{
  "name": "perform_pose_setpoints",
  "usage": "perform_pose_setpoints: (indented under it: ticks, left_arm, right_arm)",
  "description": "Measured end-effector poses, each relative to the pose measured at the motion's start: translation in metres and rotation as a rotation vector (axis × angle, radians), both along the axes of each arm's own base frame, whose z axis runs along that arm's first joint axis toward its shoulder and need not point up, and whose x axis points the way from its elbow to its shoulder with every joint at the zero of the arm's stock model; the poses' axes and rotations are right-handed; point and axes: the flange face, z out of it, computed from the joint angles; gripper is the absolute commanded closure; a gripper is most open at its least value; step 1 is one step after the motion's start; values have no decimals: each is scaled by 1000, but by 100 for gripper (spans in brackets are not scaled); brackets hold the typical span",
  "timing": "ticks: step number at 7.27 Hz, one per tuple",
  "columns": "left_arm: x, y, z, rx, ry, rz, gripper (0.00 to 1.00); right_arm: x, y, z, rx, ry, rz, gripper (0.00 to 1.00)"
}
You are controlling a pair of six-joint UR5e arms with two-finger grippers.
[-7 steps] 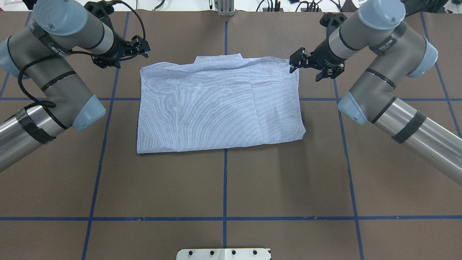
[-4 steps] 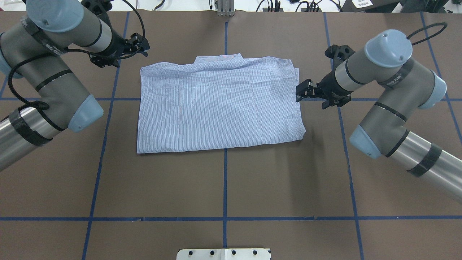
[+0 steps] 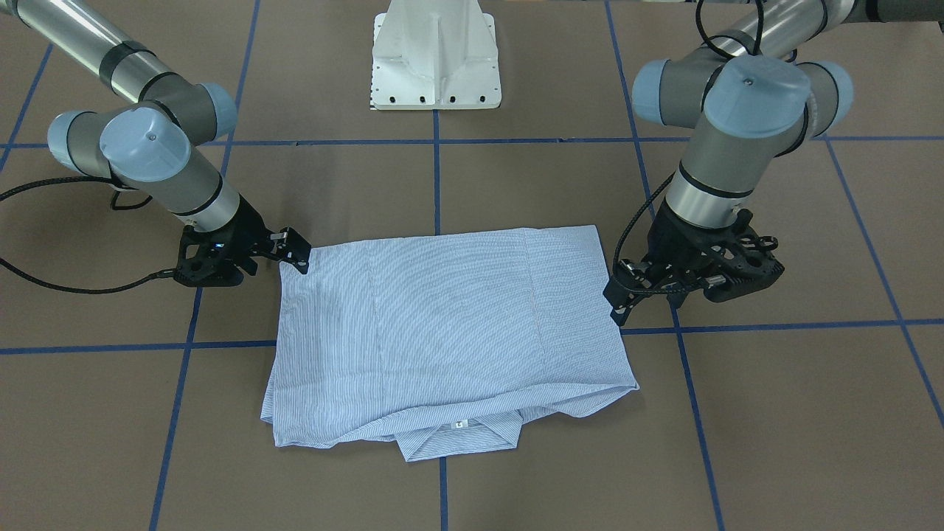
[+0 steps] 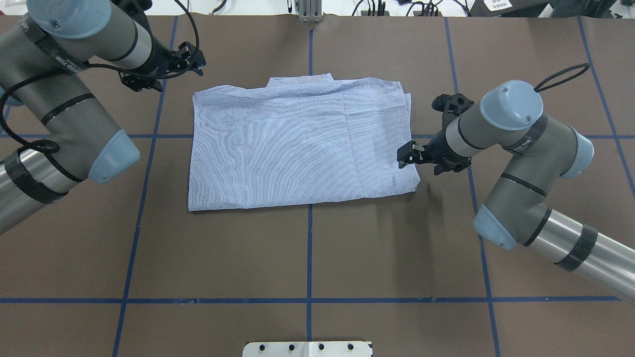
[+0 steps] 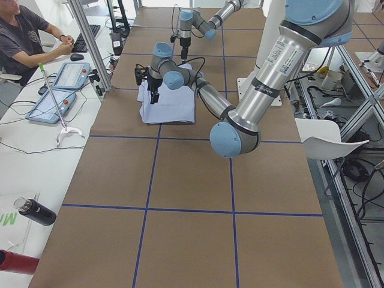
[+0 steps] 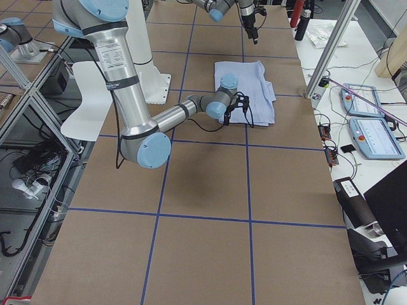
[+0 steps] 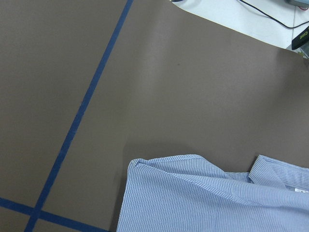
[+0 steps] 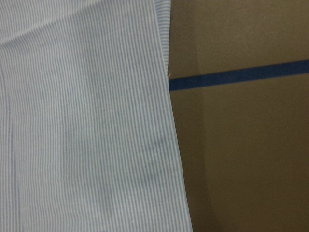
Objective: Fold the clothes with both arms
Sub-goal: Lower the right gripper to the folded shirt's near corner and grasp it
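The light blue-and-white striped shirt (image 4: 297,144) lies folded into a flat rectangle on the brown table, its collar (image 4: 300,81) on the far side from the robot. My left gripper (image 4: 192,55) hovers open just beyond the shirt's far left corner, holding nothing. My right gripper (image 4: 404,156) stands open at the shirt's right edge, close to the near right corner, also holding nothing. In the front-facing view the left gripper (image 3: 618,299) is on the right and the right gripper (image 3: 295,254) on the left. The wrist views show shirt cloth (image 7: 203,198) (image 8: 87,121) and table, and the left one also part of a white side desk.
Blue tape lines (image 4: 309,248) cross the brown table. The white pedestal base (image 3: 436,59) stands at the robot's side. A person (image 5: 24,36) sits at a white side desk with tablets (image 5: 63,90) and a dark bottle (image 5: 35,211). Cables lie past the far table edge.
My right gripper has moved from the shirt's far right corner along its right edge toward the robot. My left gripper has drawn slightly up and away from the far left corner.
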Motion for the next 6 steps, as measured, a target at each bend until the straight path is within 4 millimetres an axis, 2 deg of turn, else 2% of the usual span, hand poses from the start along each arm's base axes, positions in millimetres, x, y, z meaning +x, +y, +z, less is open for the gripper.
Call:
perform_pose_setpoints:
  ticks: [1,2,3,4,6]
  left_arm:
    - [0,0,0,0,0,0,1]
    - [0,0,0,-1,0,0,1]
    - [0,0,0,-1,0,0,1]
    - [0,1,-1,0,1,0,1]
    - [-1,1,-2,2,2,-3,1]
  right_arm:
    - [-5,5,2,3,4,-6,20]
    - [-8,8,2,3,6,-12,38]
    - [-10,10,3,2,8,-16,62]
    - [-12,12,4,1,9,-20,100]
    - [-20,19,5,-1,12,-37,100]
